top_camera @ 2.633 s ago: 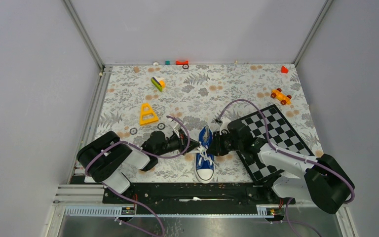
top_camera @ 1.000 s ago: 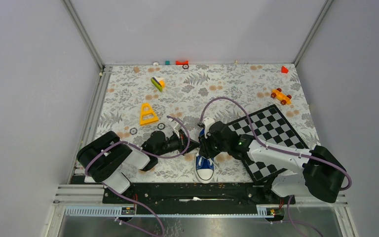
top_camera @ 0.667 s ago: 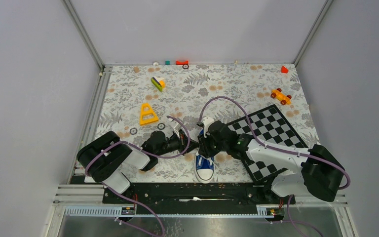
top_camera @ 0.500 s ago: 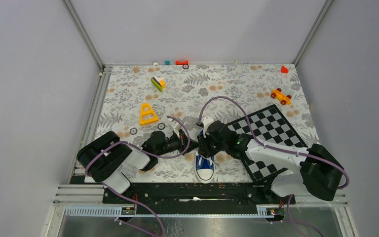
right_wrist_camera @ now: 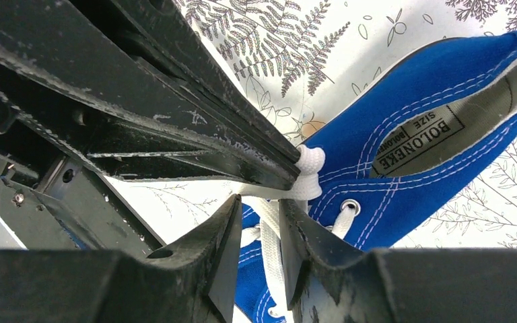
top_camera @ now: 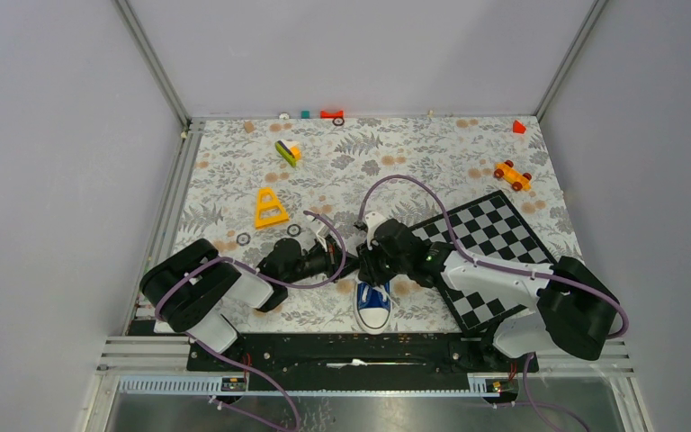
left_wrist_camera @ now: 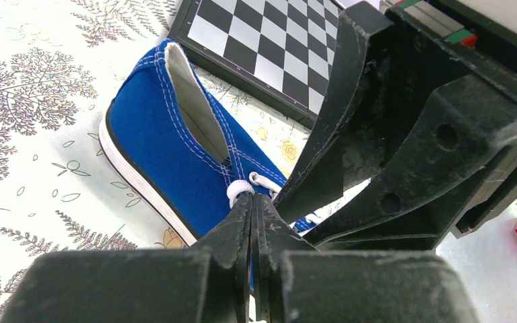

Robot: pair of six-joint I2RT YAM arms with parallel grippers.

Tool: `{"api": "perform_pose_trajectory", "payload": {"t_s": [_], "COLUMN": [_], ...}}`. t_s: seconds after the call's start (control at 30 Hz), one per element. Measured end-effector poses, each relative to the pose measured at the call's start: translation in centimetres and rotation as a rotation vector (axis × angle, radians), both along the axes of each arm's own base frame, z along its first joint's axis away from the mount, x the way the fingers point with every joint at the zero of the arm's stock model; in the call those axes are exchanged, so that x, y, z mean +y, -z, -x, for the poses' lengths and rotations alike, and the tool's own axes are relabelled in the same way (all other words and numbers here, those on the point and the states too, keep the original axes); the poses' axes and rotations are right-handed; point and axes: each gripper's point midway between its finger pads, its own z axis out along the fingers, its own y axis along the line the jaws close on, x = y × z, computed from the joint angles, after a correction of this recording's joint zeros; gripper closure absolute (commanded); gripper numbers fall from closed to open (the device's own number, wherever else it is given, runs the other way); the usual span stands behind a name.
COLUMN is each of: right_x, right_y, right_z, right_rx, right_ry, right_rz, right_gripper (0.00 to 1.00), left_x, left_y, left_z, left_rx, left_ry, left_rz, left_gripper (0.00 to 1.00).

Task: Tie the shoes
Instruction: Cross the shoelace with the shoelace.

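- 1 blue shoe (top_camera: 374, 304) lies on the flowered desk (top_camera: 369, 153) near the front edge, between the 2 arms, its white toe toward their bases and its heel just beside the corner of a chessboard (top_camera: 495, 238).
- The left pincer (left_wrist_camera: 250, 202) is pressed closed on a fold of white lace (left_wrist_camera: 241, 190) at the top eyelets, on the shoe's left side.
- The right pincer (right_wrist_camera: 259, 222) hangs over the tongue with only a narrow gap between its fingers. A strand of lace runs through that gap, and it does not look clamped.
- Judged from this, the knot is not yet made and the job is at the crossing or looping stage.
- Risk 1: the 2 pincers sit almost touching, so a small misjudged move could knock them together and jolt the lace free.
- Risk 2: nothing pins the shoe down, so a hard pull on the lace would likely drag or tip it rather than tighten anything.
- Risk 3: the left grip covers only a small fold, and a sideways tug could slide it out.
- Count: 1 shoe, 2 arms, 2 pincers, 1 chessboard, 1 yellow triangle toy (top_camera: 270, 209), 1 orange toy car (top_camera: 512, 175); the lace ends cannot be counted here.
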Motion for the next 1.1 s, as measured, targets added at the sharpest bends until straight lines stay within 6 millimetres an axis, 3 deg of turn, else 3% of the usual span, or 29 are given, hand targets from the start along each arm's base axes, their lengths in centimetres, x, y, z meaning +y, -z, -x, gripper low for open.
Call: {"api": "perform_pose_trajectory", "payload": {"t_s": [0.7, 1.1], "right_x": [-1.4, -0.7], "right_y": [0.5, 0.1], "right_z": [0.8, 1.3], "right_rx": [0.029, 0.060], "right_ry": [0.006, -0.023], "right_rz": [0.053, 0.042], "right_gripper": [0.69, 0.68], "left_x": [0.0, 0.1], "left_y": [-0.3, -0.3], "left_z": [-0.2, -0.2], "left_rx": [-0.009, -0.008], "left_ry": [-0.003, -0.003], "left_rz": [0.009, 0.009], "left_gripper": [1.00, 1.00]}}
